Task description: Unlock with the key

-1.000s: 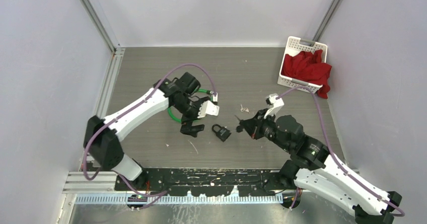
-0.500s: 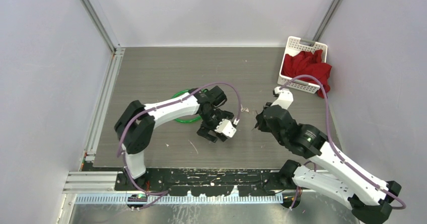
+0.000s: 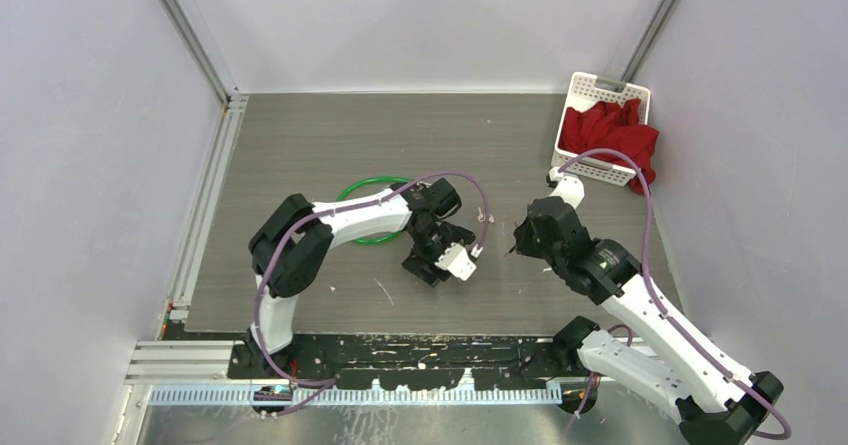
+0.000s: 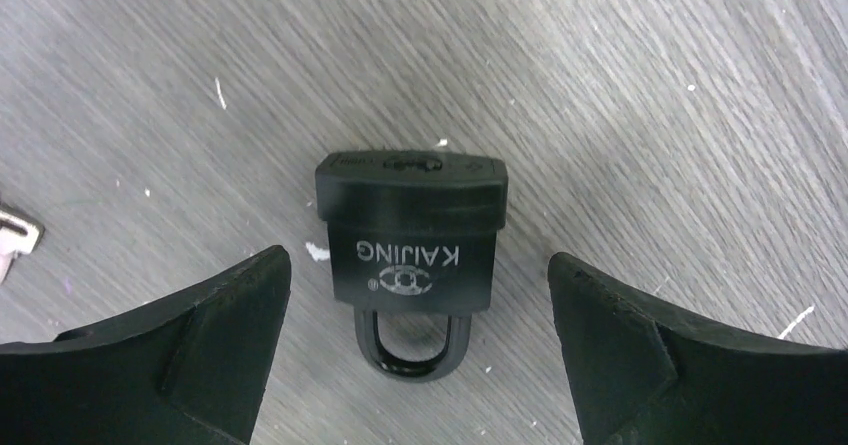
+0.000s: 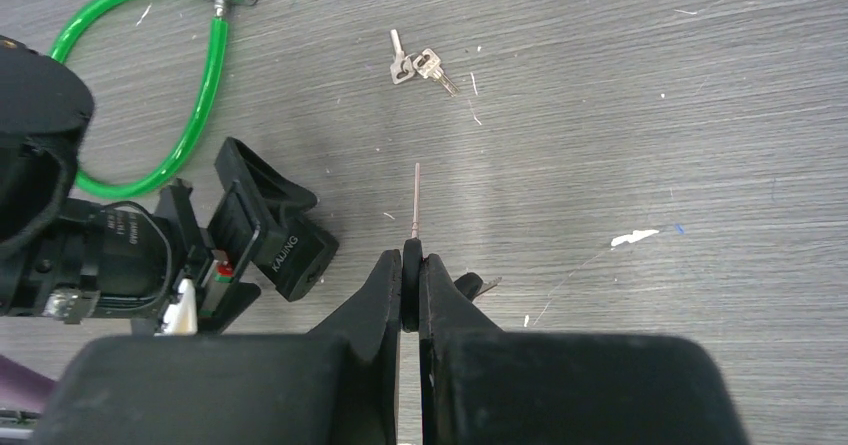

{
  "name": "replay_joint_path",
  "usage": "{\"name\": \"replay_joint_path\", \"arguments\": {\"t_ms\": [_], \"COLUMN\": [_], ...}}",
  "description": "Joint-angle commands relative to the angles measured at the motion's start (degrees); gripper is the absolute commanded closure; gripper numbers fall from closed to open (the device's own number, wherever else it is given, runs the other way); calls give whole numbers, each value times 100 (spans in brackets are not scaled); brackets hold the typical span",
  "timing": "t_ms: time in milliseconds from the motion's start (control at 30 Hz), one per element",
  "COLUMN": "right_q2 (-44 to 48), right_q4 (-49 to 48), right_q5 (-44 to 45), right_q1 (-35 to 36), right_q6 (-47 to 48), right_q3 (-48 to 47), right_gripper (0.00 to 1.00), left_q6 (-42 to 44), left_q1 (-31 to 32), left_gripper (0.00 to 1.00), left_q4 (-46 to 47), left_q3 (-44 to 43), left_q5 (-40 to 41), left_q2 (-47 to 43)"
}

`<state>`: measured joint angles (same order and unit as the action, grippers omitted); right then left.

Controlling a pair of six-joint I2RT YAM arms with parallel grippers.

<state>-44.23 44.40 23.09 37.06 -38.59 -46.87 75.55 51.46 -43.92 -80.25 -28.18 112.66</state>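
Squarely between left jaws (spread wide) lies padlock (image 4: 410, 240).

White links (image 3: 350, 214), black joints (image 3: 297, 248), purple cables (image 3: 647, 227).

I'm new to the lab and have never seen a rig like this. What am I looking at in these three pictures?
Two robot arms stand at a table. The overhead picture shows both; the other two come from cameras on each wrist. The left end effector is open, its fingers either side of a black padlock lying flat, not touching it. The right end effector is shut on a thin key. Also on the table: a green cable lock, some loose keys, and a white basket holding red cloth.
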Motion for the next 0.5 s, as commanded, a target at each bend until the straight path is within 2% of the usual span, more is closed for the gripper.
{"name": "replay_joint_path", "arguments": {"t_ms": [0, 100, 200, 300, 400, 467], "right_q2": [144, 217, 277, 292, 292, 301], "right_q4": [-331, -303, -275, -266, -257, -256], "right_q5": [-271, -320, -339, -351, -362, -364], "right_q1": [-160, -203, -216, -225, -234, -234], "right_q6": [201, 218, 239, 252, 255, 261], "right_q3": [6, 12, 11, 7, -27, -55], "right_gripper": [99, 99, 99, 99, 99, 99], "left_q6": [52, 49, 64, 64, 91, 207], "left_q1": [158, 232, 270, 287, 289, 243], "left_gripper": [1, 3, 11, 32, 63, 79], "left_q4": [115, -39, -158, -301, -461, -447], "left_q3": [-235, -307, -354, -466, -433, -292], "left_q5": [-222, -244, -262, -319, -216, -54], "left_q2": [173, 253, 286, 308, 228, 84]}}
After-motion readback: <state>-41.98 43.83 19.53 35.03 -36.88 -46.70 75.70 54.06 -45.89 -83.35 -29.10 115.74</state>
